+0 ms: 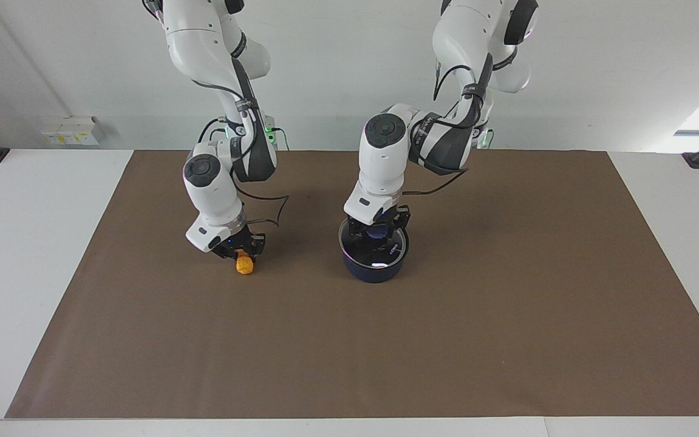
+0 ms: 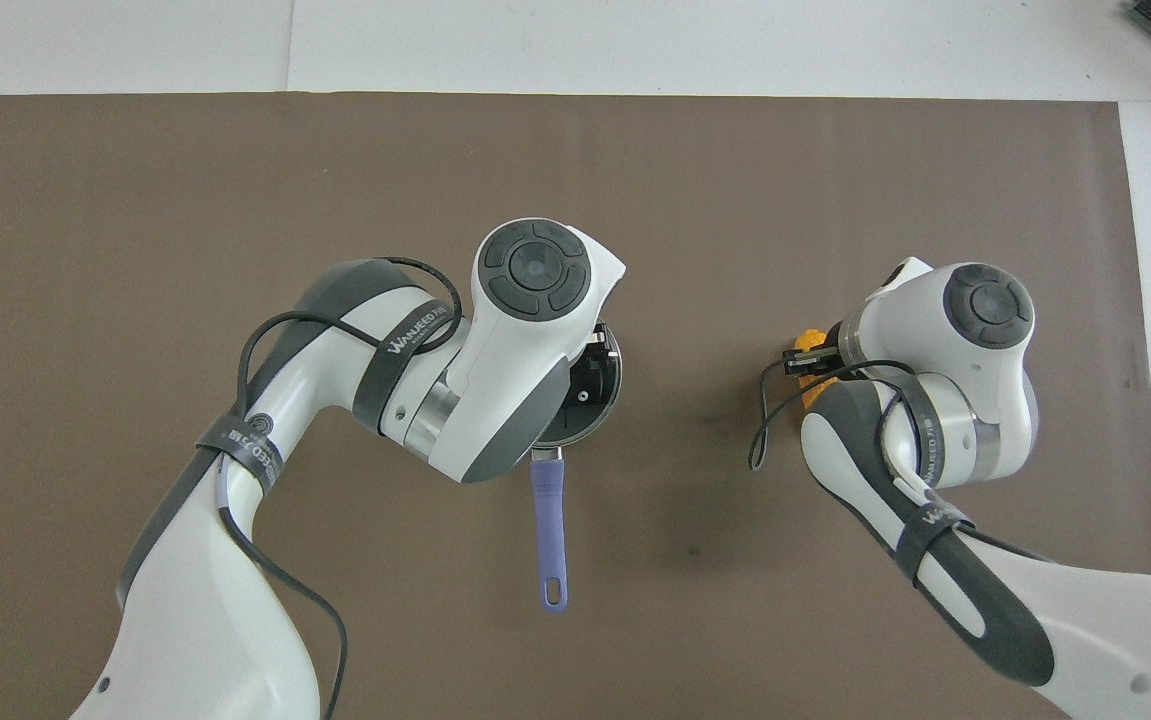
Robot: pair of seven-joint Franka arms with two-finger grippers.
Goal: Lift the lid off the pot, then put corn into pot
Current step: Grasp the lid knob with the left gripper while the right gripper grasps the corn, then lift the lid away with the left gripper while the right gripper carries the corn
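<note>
While my left fingers (image 1: 378, 233) are pinching the lid (image 1: 374, 246) knob on the pot (image 1: 375, 267), my right fingers (image 1: 242, 257) are clamping the corn (image 1: 244, 264); lifting straight up comes next.

White table (image 1: 21, 243), brown mat (image 1: 507, 303), pot (image 1: 375, 270)

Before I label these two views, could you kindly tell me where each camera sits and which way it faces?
Facing view: high across the table, looking at the robots; both arms hang from the top, the left claw on the lid of the pot, the right claw on the corn.
Overhead view: above the robots' end, looking steeply down; both arms enter from the bottom, covering most of the pot and corn.
Shared: brown mat, pot, corn, both arms, half a turn apart.
</note>
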